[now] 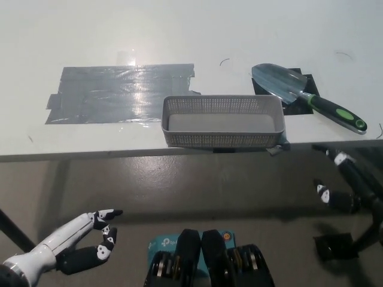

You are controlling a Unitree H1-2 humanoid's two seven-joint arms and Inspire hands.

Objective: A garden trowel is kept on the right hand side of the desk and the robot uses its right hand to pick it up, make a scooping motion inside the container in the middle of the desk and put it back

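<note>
trowel lies at two o'clock of the container, right hand splayed empty at four, left hand likewise at seven.

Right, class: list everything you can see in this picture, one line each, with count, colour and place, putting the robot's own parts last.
desk: one, white, upper half of the view
tape patch: one, grey, on the desk, left of middle
container: one, grey, perforated, middle, at the desk's front edge
garden trowel: one, silver blade, black-and-green handle, desk's right side
black patch: one, under the trowel
left hand: one, white, lower left, open
right hand: one, black, lower right, open
</note>
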